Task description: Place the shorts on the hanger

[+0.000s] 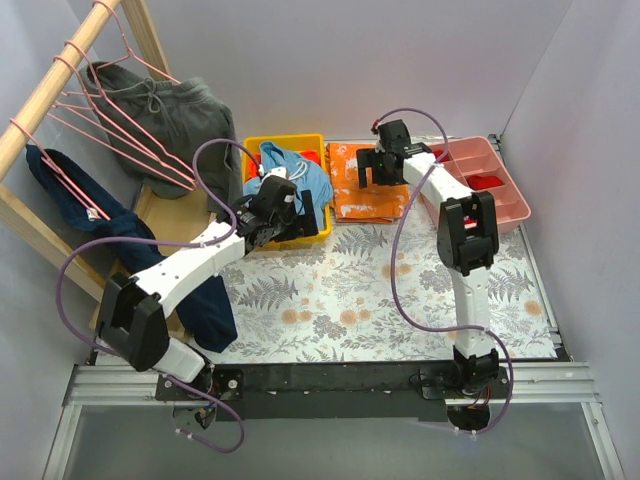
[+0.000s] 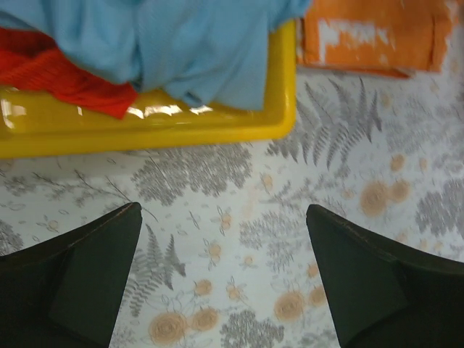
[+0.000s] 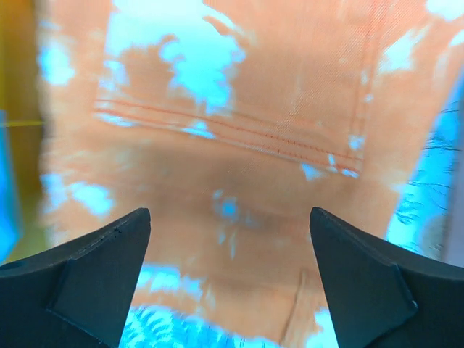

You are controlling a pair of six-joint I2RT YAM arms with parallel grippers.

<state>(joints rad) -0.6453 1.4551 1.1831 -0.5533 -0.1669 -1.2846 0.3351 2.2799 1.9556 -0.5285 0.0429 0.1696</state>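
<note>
The light sky-blue shorts [image 1: 297, 170] lie bunched in a yellow bin [image 1: 318, 228], partly over a red cloth [image 2: 69, 80]. In the left wrist view the shorts [image 2: 196, 43] hang over the bin's right wall. My left gripper [image 1: 278, 202] [image 2: 223, 210] is open and empty, just in front of the bin above the tablecloth. My right gripper [image 1: 378, 168] [image 3: 230, 212] is open and empty, low over the folded orange shorts [image 3: 239, 138]. Several pink wire hangers [image 1: 115, 110] hang on a wooden rack at the far left.
The orange shorts [image 1: 370, 195] lie right of the bin. A pink divided tray [image 1: 495, 185] stands at the far right. Dark grey shorts [image 1: 170, 115] and a navy garment [image 1: 195, 295] hang from the wooden rack [image 1: 40, 100]. A floral tablecloth [image 1: 360, 300] covers the table.
</note>
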